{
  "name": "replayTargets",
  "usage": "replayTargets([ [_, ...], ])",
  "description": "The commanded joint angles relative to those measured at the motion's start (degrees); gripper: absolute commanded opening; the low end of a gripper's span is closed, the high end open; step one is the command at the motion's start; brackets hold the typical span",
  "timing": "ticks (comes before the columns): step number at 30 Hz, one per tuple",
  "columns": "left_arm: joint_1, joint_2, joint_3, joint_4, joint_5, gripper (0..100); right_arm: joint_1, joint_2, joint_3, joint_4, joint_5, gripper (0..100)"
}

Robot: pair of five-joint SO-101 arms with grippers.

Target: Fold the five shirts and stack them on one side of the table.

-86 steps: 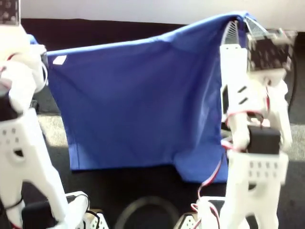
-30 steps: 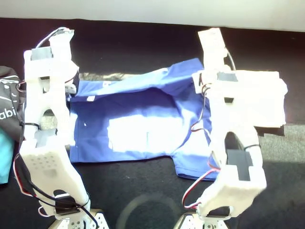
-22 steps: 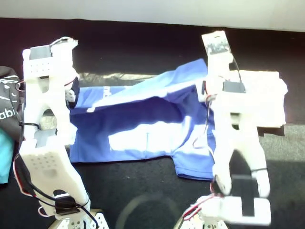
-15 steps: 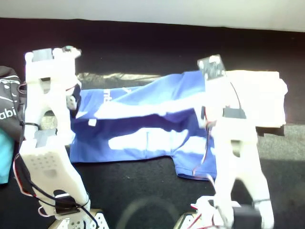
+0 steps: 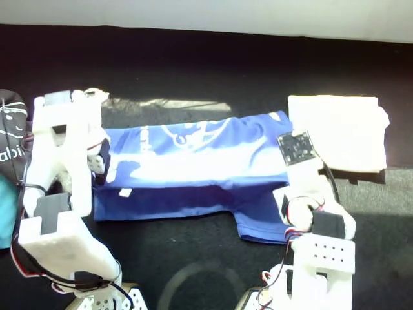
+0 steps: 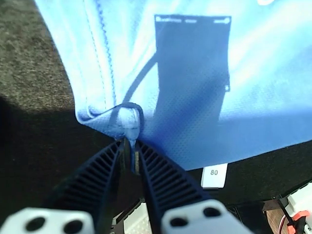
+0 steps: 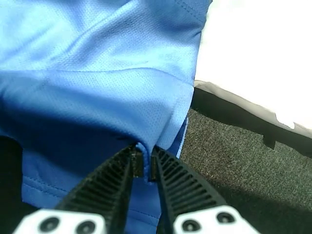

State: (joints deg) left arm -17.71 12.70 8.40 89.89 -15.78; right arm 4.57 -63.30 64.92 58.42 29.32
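Both arms had drawn back toward their bases and come down low, leaving the blue shirt (image 5: 193, 161) folded over itself on the dark table (image 5: 193, 71)
The shirt lay across the table's middle, its right end just beside a folded white shirt (image 5: 342, 129); the left gripper (image 6: 130, 144) was clamped on bunched hem at its left end, the right gripper (image 7: 143, 161) pinched tight on a fold at its right end

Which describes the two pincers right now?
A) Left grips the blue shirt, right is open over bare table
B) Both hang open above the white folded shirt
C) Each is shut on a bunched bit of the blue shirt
C: the left pincer and the right pincer each pinch a small fold of the blue shirt.
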Motion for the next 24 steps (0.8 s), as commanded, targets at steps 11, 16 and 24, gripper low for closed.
replayTargets([
  [11, 0.9, -4.1, 8.7, -8.0, -0.2, 1, 1.8, -3.8, 3.3, 8.0, 3.8, 0.7],
  [16, 0.8, -3.4, 9.4, -8.1, -0.2, 1, 1.5, -3.9, 0.1, 12.1, 3.9, 0.7],
  [24, 1.1, -0.7, 11.7, -11.2, -0.2, 1, 1.8, -3.9, 1.3, 14.3, 5.6, 0.7],
])
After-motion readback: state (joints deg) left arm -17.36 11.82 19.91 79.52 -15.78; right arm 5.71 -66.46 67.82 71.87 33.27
